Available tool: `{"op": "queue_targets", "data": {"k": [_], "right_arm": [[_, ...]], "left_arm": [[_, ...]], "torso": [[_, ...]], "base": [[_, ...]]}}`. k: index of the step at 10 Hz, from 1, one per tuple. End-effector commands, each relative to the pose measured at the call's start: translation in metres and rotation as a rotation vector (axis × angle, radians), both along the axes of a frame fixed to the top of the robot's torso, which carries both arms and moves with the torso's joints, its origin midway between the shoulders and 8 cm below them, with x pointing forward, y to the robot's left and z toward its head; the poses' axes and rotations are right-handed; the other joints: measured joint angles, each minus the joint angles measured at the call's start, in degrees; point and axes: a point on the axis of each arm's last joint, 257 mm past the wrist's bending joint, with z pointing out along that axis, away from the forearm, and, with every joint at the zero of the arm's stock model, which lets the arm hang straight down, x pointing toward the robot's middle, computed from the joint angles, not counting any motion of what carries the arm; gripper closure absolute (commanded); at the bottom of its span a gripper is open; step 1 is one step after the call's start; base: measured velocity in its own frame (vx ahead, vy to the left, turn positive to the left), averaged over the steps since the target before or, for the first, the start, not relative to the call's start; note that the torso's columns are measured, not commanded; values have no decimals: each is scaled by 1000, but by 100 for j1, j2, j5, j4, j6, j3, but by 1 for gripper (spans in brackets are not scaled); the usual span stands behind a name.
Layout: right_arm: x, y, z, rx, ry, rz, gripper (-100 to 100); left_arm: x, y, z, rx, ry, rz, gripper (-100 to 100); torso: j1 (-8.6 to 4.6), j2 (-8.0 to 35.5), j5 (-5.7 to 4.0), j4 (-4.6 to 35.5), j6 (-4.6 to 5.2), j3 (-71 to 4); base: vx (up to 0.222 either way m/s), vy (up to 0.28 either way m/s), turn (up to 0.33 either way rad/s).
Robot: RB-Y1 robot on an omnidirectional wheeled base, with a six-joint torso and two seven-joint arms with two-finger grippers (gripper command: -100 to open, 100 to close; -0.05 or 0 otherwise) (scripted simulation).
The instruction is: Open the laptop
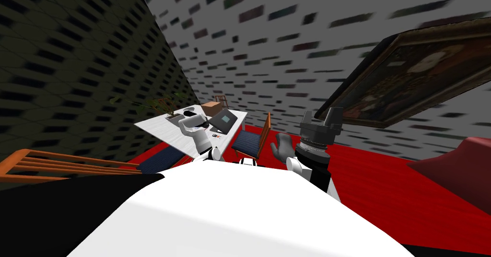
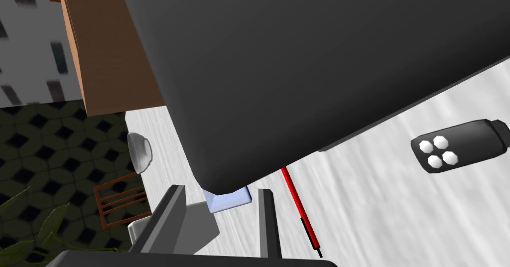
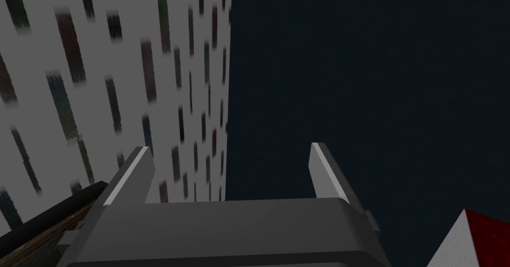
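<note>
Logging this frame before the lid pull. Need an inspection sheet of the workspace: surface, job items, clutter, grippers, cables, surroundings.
Surface: white table.
Job's things: dark grey laptop on the table; how far its lid is up is unclear.
Clutter: red pen, black remote with four white buttons, white bowl, brown box, plant, all on the table.
Grippers: left gripper at a corner of the laptop; right gripper raised away from the table, open, holding nothing.
Cables: nothing seen.
Surroundings: chair with a blue seat beside the table, red carpet, framed painting on the wall.
</note>
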Motion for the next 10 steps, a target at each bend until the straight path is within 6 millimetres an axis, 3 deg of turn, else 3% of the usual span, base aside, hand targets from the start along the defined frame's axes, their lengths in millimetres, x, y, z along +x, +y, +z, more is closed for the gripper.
{"op": "queue_targets", "data": {"k": [1, 7, 8, 10], "right_arm": [[0, 0, 0, 0, 0, 0, 0], [0, 0, 0, 0, 0, 0, 0], [0, 0, 0, 0, 0, 0, 0], [0, 0, 0, 0, 0, 0, 0]], "left_arm": [[-2, -18, -24, -84, 37, -11, 100], [-2, -18, -24, -84, 37, -11, 100], [-10, -15, -13, -83, 39, -3, -100], [-17, -14, -2, -83, 40, 4, -100]], "torso": [[0, -8, 5, -8, 5, -5], [24, 18, -27, 37, -23, 7], [22, 16, -31, 38, -28, 4], [32, 13, -27, 36, -31, 2]], "base": [[-15, 14, -51], [1, -1, 4], [15, 4, -39], [26, 17, -52]]}}
